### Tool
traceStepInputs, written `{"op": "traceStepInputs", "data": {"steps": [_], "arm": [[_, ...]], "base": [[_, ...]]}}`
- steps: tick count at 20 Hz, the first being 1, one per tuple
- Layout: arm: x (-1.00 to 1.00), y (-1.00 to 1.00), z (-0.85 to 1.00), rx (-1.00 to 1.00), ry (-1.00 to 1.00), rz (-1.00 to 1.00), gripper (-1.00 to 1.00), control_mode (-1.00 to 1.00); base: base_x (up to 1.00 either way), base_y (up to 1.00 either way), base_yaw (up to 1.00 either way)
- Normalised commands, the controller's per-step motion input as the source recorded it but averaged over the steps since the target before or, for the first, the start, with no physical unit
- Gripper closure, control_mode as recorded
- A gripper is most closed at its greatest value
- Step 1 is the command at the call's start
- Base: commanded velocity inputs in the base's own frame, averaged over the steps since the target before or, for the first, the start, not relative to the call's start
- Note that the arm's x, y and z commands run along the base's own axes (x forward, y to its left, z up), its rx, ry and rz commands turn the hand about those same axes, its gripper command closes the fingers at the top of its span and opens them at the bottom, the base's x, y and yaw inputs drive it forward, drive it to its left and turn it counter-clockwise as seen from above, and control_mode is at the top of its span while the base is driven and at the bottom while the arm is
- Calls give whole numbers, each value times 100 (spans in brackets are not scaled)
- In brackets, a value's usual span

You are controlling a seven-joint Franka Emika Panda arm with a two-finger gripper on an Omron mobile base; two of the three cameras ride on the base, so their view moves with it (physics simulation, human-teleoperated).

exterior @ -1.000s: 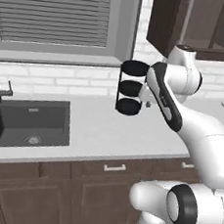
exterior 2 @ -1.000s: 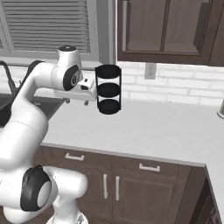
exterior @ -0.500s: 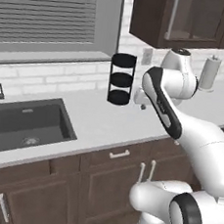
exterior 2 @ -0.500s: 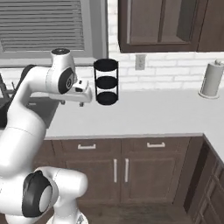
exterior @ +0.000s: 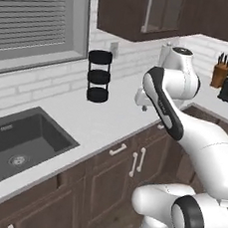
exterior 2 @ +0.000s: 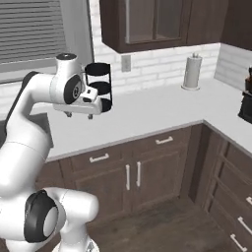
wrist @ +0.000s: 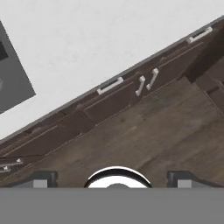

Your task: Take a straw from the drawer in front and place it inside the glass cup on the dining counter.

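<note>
end effector (exterior 2: 78, 115) stands over the front edge of the white desk (exterior 2: 147, 110), jaws spread to their widest and nothing between them; in the hand view its two dark tips (wrist: 41, 178) sit far apart at the bottom, looking down on the desk edge, the cabinet fronts with pale handles (wrist: 110, 85) and the wood floor (wrist: 144, 135).

task things: no straw, no glass cup, no dining counter to be made out from here. no drawer stands pulled out either; the fronts under the desk all look closed.

other things noted: black three-tier rack (exterior: 98, 76) against the brick wall, dark sink (exterior: 17, 142) to the left, paper towel roll (exterior 2: 192, 72) and knife block (exterior: 221, 73) farther off along the desk.

step in hand, as a judgement: search or travel phase, before any reach for the straw. the arm is carried high and tucked, not posed for a grasp.

next move calls for: getting the right drawer squarely in front, opening it if shut, then lowering the open end effector over the straw, aligned across its thin length.
</note>
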Motion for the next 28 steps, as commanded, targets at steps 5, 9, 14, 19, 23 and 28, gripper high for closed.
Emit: {"op": "traceStepInputs", "data": {"steps": [5,9,14,19,23,28], "arm": [[0,0,0,0,0,0,-100,100],[0,0,0,0,0,0,-100,100],[0,0,0,0,0,0,-100,100],[0,0,0,0,0,0,-100,100],[-13,44,0,8,0,-30,-100,-100],[-70,-4,2,21,0,-28,-100,-100]], "base": [[-4,88,-52],[0,77,-44],[0,52,-44],[1,60,-47],[0,18,-11],[0,0,0]]}}
